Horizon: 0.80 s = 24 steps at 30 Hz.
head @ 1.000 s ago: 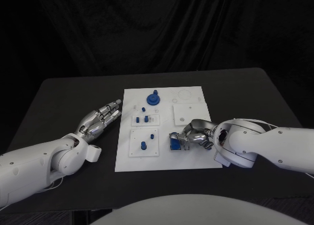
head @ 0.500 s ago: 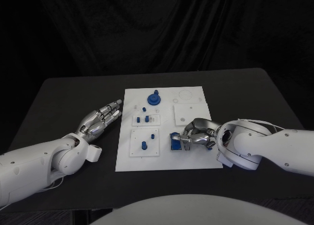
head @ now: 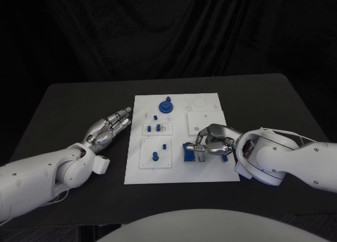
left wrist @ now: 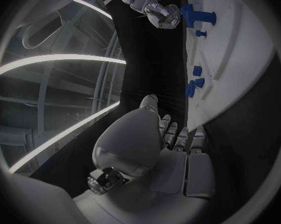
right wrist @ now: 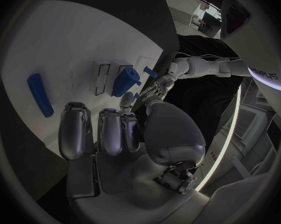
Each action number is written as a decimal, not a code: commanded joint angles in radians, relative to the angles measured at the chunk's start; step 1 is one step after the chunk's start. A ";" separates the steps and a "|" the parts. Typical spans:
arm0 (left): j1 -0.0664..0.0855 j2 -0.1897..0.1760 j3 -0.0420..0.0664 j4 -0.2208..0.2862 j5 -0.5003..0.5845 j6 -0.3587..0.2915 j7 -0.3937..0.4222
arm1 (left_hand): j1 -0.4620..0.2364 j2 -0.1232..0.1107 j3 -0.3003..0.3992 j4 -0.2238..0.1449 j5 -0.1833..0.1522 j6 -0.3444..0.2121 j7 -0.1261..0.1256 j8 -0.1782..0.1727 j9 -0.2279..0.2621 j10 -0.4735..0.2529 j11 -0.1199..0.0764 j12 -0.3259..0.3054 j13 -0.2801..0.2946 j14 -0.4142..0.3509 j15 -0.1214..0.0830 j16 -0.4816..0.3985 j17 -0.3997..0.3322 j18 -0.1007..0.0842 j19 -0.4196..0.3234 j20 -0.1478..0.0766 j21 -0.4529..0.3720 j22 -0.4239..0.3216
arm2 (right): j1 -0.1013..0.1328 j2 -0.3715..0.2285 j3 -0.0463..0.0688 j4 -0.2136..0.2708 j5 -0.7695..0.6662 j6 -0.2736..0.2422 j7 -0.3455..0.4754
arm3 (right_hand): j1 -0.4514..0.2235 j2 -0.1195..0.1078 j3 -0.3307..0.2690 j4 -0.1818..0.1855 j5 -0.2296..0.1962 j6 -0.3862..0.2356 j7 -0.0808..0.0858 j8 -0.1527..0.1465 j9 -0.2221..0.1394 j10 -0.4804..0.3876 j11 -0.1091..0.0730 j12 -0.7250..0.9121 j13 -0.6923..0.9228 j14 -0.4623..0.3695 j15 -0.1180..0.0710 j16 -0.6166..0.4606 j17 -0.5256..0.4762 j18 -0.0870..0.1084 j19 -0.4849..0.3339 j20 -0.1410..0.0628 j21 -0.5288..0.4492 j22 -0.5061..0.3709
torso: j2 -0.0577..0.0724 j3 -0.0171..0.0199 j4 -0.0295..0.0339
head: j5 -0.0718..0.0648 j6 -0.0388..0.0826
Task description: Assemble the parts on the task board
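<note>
The board (head: 204, 174) lies mid-table. The right hand (head: 214, 141) hovers over its near right part, fingers curled but holding nothing, beside a blue part (head: 189, 152). The left hand (head: 108, 129) rests left of the board, fingers straight and together.

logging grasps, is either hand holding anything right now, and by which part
Nothing is held. The right hand hovers with fingers curled over the task board; the left hand lies open beside it.

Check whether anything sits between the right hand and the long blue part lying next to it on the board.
Nothing visible does. In the right wrist view, only bare task board lies between the right hand's fingers and the long blue part. The upright blue part stands off that line.
</note>
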 commanded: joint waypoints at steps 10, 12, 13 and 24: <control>-0.002 0.001 0.001 0.001 -0.001 0.012 0.106 | 0.012 0.000 0.009 0.000 0.006 -0.001 0.008 0.004 0.001 -0.002 0.003 0.002 0.000 0.000 0.009 -0.004 -0.001 0.006 0.002 0.009 0.002 0.001 | -0.002 0.011 0.000 -0.014 -0.084 0.082 0.009 | 0.063 -0.010 -0.016 -0.032 0.009 -0.013 -0.005 0.064 0.062 0.104 -0.014 0.003 0.263 0.057 -0.011 0.006 0.005 -0.001 0.044 -0.011 0.003 0.203 | 0.000 -0.0004 0.0002 | 0.003 0.000; -0.002 0.000 0.001 0.002 -0.001 0.012 0.106 | 0.012 0.000 0.009 0.000 0.006 -0.001 0.008 0.004 0.001 -0.002 0.003 0.002 0.000 0.000 0.009 -0.004 -0.001 0.006 0.002 0.009 0.002 0.001 | -0.002 0.012 -0.001 -0.015 -0.089 0.087 0.009 | 0.066 -0.010 -0.016 -0.033 0.009 -0.014 -0.005 0.065 0.063 0.104 -0.015 0.003 0.263 0.057 -0.011 0.006 0.003 0.000 0.044 -0.011 0.002 0.202 | 0.000 -0.0002 0.0001 | 0.004 0.000; -0.002 0.000 0.001 0.002 -0.001 0.012 0.106 | 0.012 0.000 0.009 0.000 0.006 -0.001 0.008 0.004 0.001 -0.002 0.003 0.002 0.000 0.000 0.009 -0.004 -0.001 0.006 0.002 0.009 0.002 0.001 | -0.002 0.013 -0.001 -0.016 -0.090 0.089 0.010 | 0.068 -0.010 -0.017 -0.035 0.010 -0.012 -0.005 0.068 0.065 0.104 -0.015 0.003 0.263 0.057 -0.011 0.005 0.001 0.000 0.044 -0.011 0.002 0.202 | 0.000 -0.0002 -0.0001 | 0.004 0.000; -0.002 -0.002 0.001 0.003 -0.001 0.008 0.110 | 0.013 0.000 0.009 -0.001 0.006 -0.001 0.008 0.004 0.001 -0.002 0.004 0.003 0.001 0.000 0.011 -0.004 -0.001 0.005 0.001 0.009 0.002 0.000 | -0.002 0.016 -0.001 -0.016 -0.096 0.106 0.015 | 0.079 -0.016 -0.021 -0.043 0.005 -0.016 -0.005 0.071 0.070 0.104 -0.015 0.003 0.263 0.056 -0.012 0.004 0.001 0.000 0.043 -0.011 0.001 0.202 | 0.000 -0.0003 0.0003 | 0.006 0.000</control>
